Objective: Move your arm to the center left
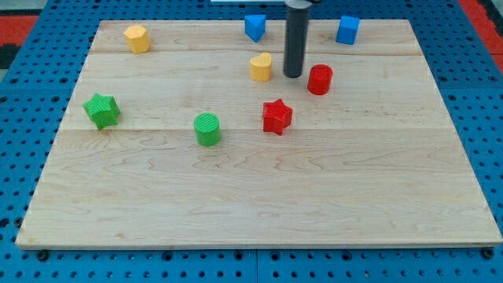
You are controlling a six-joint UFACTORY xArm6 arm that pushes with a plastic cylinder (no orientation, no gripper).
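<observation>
- My tip stands on the wooden board, in the upper middle part of the view, a little to the right of the centre line.
- There is no claw on this arm; the arm ends in a straight dark rod, so there is nothing that opens, closes or holds a block.
- My tip is between two blocks: the yellow heart-shaped block is just beside it on the view's left, and the red cylinder is just beside it on the view's right. I cannot tell if the tip touches either of them.
- The red star lies near, below the tip and slightly to the left.
- The green cylinder lies further to the lower left.
- The green star is at the centre left of the board, near the left edge, well apart from my tip.
- The yellow block, which looks like a hexagon, is in the upper left corner of the board.
- A blue block with an angular shape is at the top, left of the rod; a blue cube is at the top, right of the rod.
- The board rests on a blue perforated surface.
</observation>
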